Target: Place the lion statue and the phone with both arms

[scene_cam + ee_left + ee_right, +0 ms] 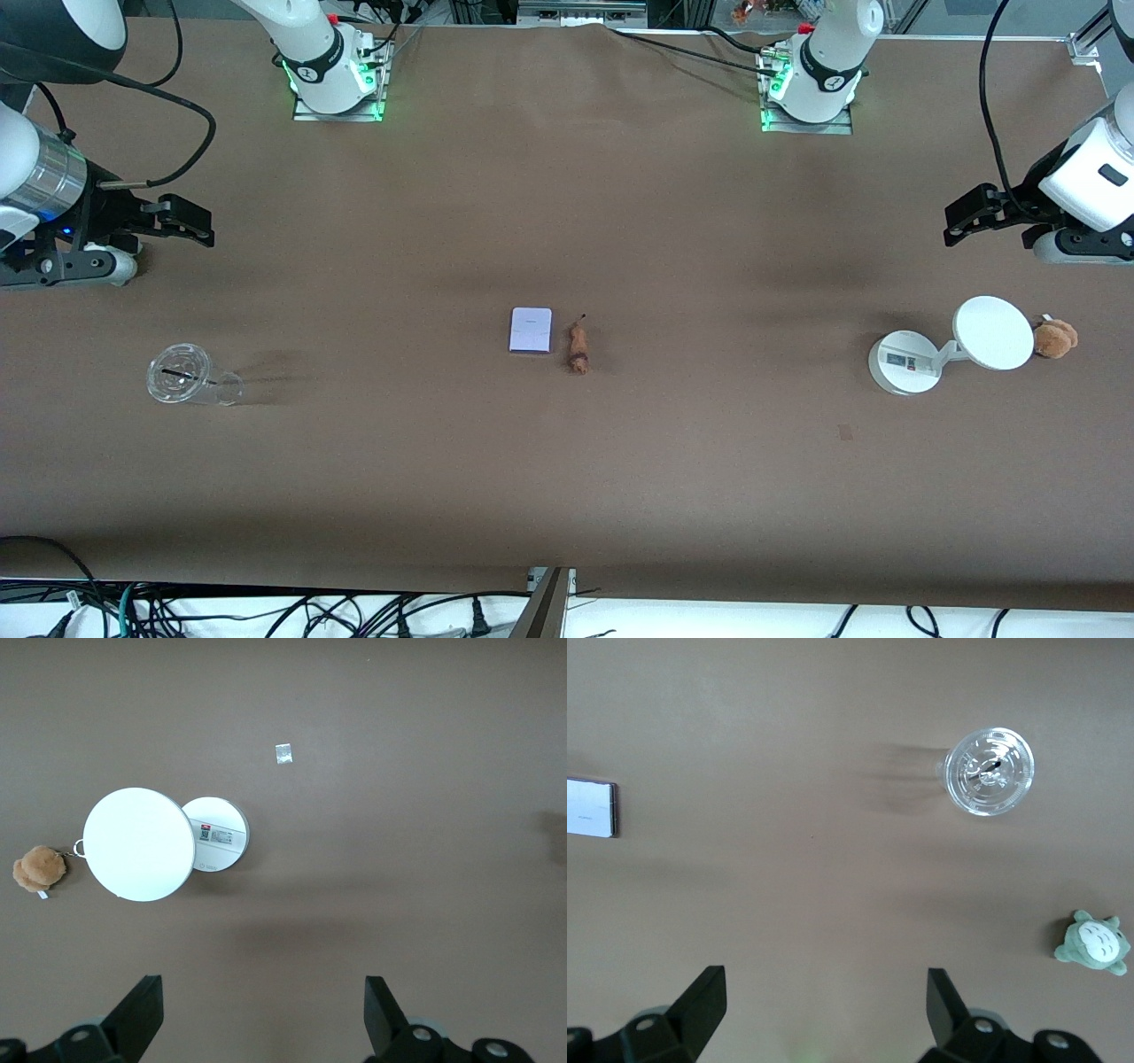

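Brown table: phone beside lion statue mid-table; clear cup, white disc device, plush toy at the ends. Left gripper and right gripper move slowly, fingers apart.

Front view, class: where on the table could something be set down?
Bare brown cloth lies between the clear cup and the phone, and between the lion statue and the white disc device. It is crowded where the plush toy sits beside that device, and where phone and statue lie close.
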Controlling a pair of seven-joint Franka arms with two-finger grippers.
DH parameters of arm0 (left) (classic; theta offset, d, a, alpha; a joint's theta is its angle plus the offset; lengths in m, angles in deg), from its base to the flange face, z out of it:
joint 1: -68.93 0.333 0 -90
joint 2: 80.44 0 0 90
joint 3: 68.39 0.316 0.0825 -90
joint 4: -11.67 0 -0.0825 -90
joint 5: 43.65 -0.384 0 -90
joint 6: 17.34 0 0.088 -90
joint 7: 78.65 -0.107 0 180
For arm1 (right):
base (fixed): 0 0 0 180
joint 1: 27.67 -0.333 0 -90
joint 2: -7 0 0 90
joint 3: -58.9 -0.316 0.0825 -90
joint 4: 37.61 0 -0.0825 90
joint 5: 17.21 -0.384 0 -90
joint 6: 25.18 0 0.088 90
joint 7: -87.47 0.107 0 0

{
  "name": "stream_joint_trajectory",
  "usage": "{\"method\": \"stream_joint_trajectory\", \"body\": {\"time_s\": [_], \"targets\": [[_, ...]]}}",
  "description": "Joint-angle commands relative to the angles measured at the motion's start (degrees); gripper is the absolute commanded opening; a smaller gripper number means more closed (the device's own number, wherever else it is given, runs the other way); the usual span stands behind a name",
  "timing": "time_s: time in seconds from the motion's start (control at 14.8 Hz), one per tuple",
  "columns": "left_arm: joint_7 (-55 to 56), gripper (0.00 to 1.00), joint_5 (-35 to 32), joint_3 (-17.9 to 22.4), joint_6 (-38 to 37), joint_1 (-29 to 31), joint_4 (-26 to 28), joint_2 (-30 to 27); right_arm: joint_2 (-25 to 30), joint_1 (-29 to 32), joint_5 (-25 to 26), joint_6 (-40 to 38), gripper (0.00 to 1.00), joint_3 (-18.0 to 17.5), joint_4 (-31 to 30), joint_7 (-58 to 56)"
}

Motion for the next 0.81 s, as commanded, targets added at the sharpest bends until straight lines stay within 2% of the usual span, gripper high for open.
{"method": "stream_joint_trajectory", "body": {"time_s": [0.0, 0.34, 0.74], "targets": [[-0.22, 1.0, -0.54, 0.01, -0.38, 0.09, 0.01, -0.01, -1.18, -0.08, 0.38, 0.07, 1.0, -0.27, 1.14, -0.23], [-0.73, 1.0, -0.71, -1.22, -2.66, 0.09, -0.08, -0.01, -2.4, 0.01, 0.3, 0.07, 1.0, -0.27, 1.05, -0.23], [-0.48, 1.0, -0.54, -1.74, -0.12, -0.34, -0.87, 2.71, -2.58, 0.01, 0.3, -0.02, 1.0, -0.27, 1.06, -0.32]]}}
